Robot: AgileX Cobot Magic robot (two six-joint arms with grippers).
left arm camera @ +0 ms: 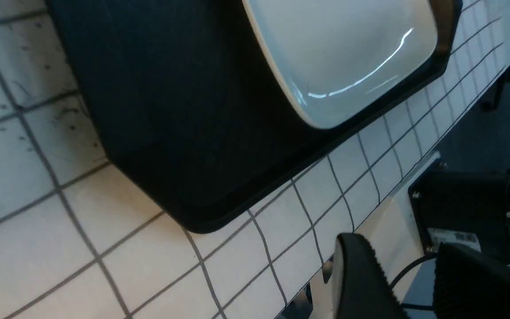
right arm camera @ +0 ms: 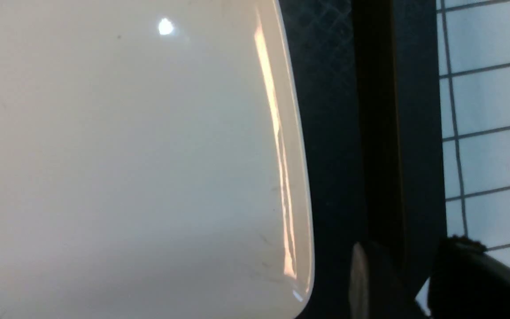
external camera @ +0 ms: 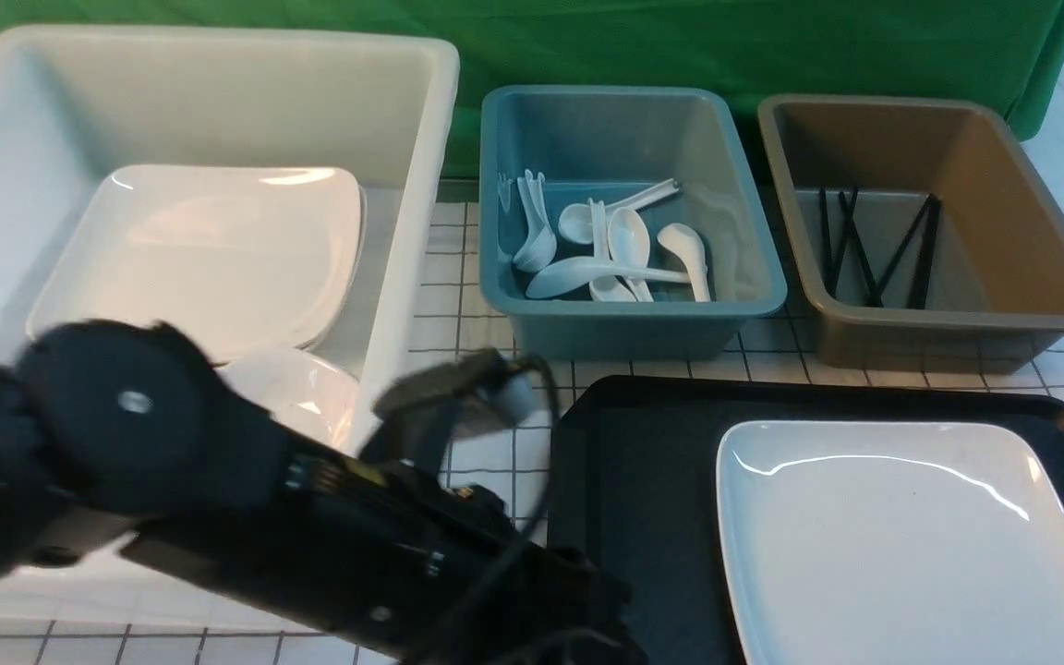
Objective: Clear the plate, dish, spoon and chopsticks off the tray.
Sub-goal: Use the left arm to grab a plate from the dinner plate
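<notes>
In the front view, the plate (external camera: 911,545) lies on the tray (external camera: 643,517), and chopsticks (external camera: 924,249) rest in the brown bin (external camera: 948,319). In the left wrist view, the left end effector (left arm camera: 396,270), parted and unladen, points past the tray's clipped corner. In the right wrist view, the right end effector (right arm camera: 401,274) is spread near the plate's edge.

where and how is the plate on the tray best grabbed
Probably by the raised rim of its long side, the plate being wide and shallow: come down from the right, one finger in the gap beside the tray wall, the other over the rim.
</notes>
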